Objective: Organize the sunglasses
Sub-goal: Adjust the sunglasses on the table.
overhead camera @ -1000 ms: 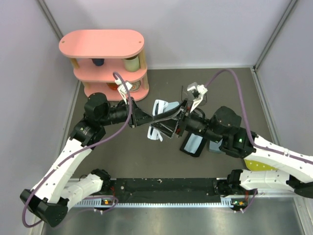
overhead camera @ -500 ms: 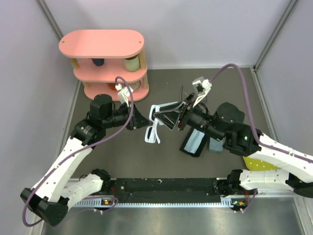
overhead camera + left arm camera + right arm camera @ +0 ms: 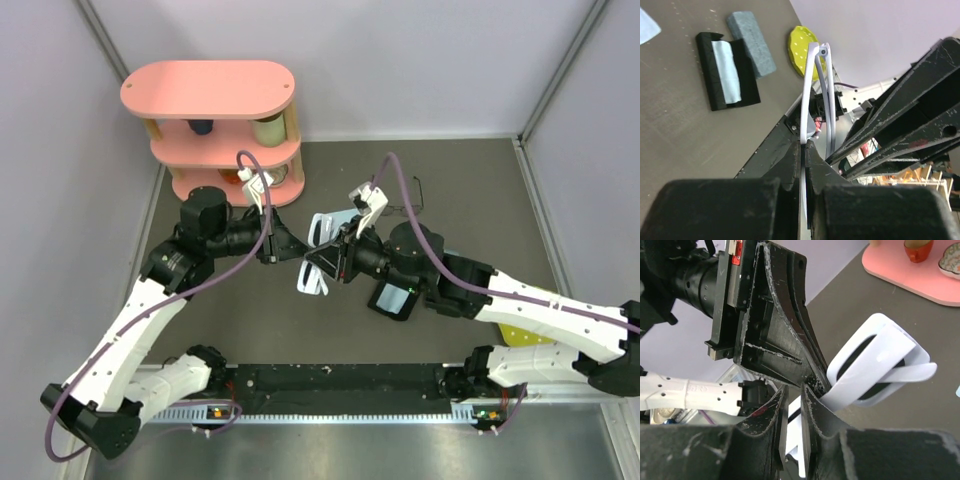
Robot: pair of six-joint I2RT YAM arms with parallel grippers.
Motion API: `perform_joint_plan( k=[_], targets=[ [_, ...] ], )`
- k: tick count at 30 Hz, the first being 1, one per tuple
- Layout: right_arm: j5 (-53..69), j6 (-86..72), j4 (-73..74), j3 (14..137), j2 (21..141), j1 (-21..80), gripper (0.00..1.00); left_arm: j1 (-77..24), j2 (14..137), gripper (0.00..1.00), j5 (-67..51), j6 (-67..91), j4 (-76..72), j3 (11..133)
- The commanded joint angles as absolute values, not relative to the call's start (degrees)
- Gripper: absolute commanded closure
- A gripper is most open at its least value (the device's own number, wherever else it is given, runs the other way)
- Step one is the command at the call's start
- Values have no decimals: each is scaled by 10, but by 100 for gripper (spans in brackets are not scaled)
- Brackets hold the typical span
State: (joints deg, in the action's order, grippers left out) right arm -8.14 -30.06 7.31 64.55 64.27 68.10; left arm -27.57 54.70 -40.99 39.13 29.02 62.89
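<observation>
Thick, glossy white plastic sunglasses [image 3: 890, 347] with dark lenses are held above the middle of the matte dark table [image 3: 520, 200]. The left gripper [image 3: 805, 146] pinches one thin white temple, and the right gripper [image 3: 794, 390] is slightly open at the same pair. An open black oblong case [image 3: 707, 75] holds a light blue cloth [image 3: 726, 70], with a fuzzy grey-blue case [image 3: 751, 42] just beside it

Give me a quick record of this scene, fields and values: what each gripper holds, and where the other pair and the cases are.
left gripper: shut on a temple of the white sunglasses
right gripper: slightly open at the same pair
wire-frame sunglasses: on the table, far side
black case: open, light blue cloth inside
grey-blue case: closed, beside the black case
</observation>
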Motion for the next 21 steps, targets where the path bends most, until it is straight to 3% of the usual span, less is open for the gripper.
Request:
perform_joint_plan(
  k=[1,5,8,12,15,16,21],
  targets=[
    [-91,-304,38,639,642,673,85,-276,534,100,-502,425,186,638],
    [-94,-310,40,649,624,671,84,-276,538,100,-476,401,206,639],
    [-134,-320,62,671,595,671,74,-275,556,100,-433,368,244,636],
    [-301,-370,182,689,563,671,58,-274,595,100,-390,332,263,628],
    [-412,-452,295,696,555,662,52,-273,622,100,-369,306,269,628],
    [-423,-480,381,696,557,654,52,-273,628,100,-365,292,273,630],
    [-328,-579,492,639,572,562,50,-273,664,100,-333,247,280,638]
  ],
)
